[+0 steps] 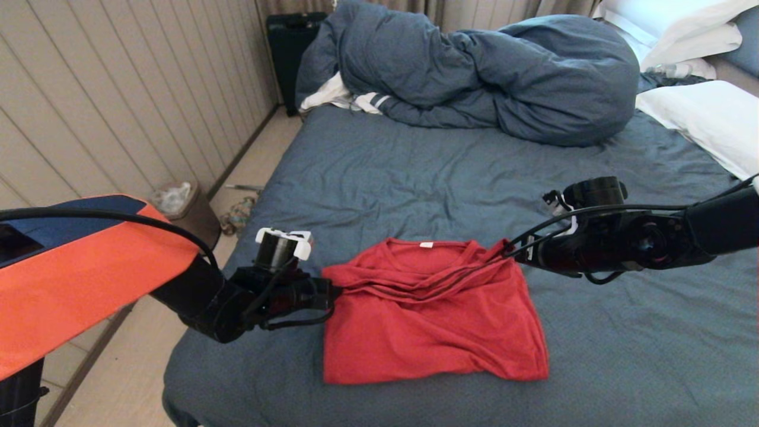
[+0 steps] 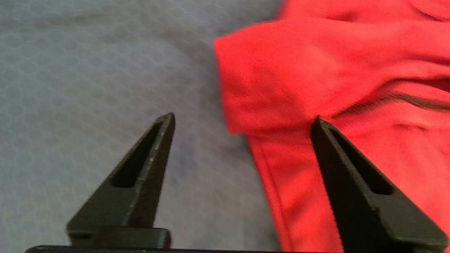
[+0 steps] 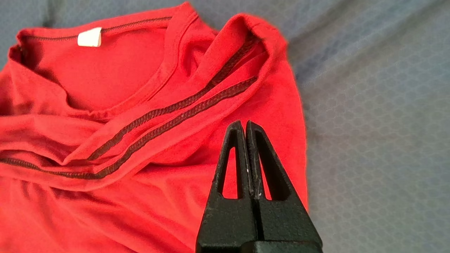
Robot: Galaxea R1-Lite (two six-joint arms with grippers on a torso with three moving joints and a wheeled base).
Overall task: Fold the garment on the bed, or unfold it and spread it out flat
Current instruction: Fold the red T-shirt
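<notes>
Two grippers flank the garment (image 1: 436,314) on the bed (image 1: 415,172): left gripper (image 1: 333,292), nearer, jaws wide and empty, touches its 9 o'clock edge; right gripper (image 1: 514,252), pinched closed on nothing, sits at 2 o'clock. Long axis runs 3-to-9.

The garment (image 1: 433,320) is soft matt red cloth with dark stitched seams; the bed (image 1: 415,172) sheet is matt wrinkled cloth with fine honeycomb texture; gripper fingers (image 2: 140,175) look matt black plastic
</notes>
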